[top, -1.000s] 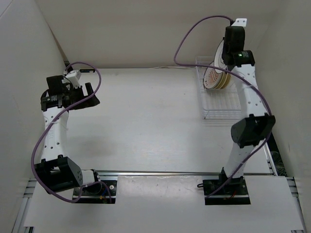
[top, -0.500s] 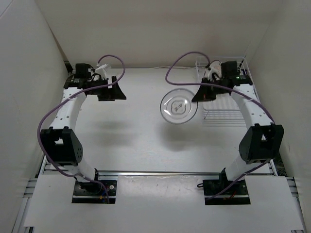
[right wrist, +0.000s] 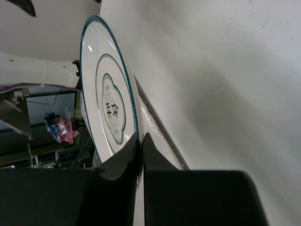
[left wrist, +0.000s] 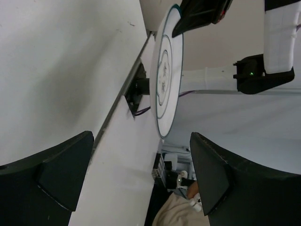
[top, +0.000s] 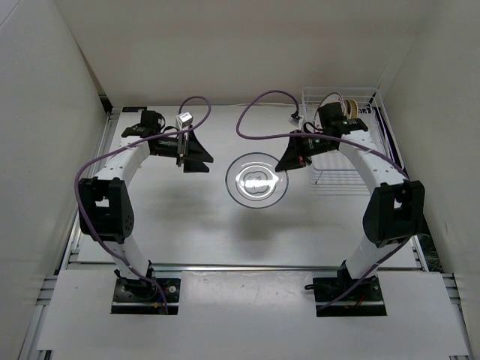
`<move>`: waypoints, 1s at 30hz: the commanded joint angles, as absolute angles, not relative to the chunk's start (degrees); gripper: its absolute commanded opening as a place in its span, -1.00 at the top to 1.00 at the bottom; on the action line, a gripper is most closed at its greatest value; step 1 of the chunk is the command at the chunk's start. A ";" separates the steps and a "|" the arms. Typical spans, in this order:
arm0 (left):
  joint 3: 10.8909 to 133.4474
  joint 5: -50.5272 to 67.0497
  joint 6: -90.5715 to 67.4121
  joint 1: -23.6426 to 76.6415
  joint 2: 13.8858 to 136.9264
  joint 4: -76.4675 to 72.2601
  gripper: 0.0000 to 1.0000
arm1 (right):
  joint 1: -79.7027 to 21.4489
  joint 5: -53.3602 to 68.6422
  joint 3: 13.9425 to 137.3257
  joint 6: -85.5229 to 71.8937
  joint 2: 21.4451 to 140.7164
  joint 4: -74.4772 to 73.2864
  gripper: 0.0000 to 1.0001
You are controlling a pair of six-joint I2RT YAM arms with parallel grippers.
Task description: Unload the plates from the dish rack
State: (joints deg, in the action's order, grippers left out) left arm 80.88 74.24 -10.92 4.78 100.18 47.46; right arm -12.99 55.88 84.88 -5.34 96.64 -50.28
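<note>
A white plate with dark rings [top: 257, 180] hangs level above the middle of the table. My right gripper [top: 283, 163] is shut on its right rim; in the right wrist view the fingertips [right wrist: 141, 148] pinch the plate [right wrist: 104, 101] at its edge. My left gripper [top: 201, 154] stands open just left of the plate, apart from it, jaws facing it. The left wrist view shows the plate [left wrist: 167, 75] edge-on ahead of the wide-spread left gripper [left wrist: 141, 174]. The dish rack [top: 339, 177] sits at the back right with cream plates [top: 349, 108] standing in its far end.
White walls close in on the left, back and right. The rack stands against the right wall. Purple cables loop above both arms. A metal rail and white panel run along the near edge by the arm bases.
The right arm lifted the ringed plate out of the rack and carried it left over the table. The left arm swung right toward the plate, jaws still open.
</note>
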 commanded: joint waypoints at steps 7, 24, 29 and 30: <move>80.68 75.77 -12.83 7.73 99.84 45.00 -0.86 | -15.38 59.50 92.37 -8.24 103.52 -45.54 1.00; 80.68 70.14 -12.83 7.73 100.99 45.00 0.78 | -19.42 60.64 102.74 -15.46 112.15 -40.78 1.00; 80.68 69.52 -12.30 7.73 100.99 45.00 0.78 | -19.42 60.64 102.74 -15.47 112.15 -40.25 1.00; 80.68 68.91 -12.30 7.73 100.46 45.00 0.78 | -19.42 60.64 102.22 -15.47 112.15 -40.25 1.00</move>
State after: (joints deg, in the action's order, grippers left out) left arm 80.16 69.34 -13.15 7.73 101.91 45.82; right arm -19.31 56.60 100.01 -14.63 112.25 -42.11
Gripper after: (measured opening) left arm 0.916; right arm 0.048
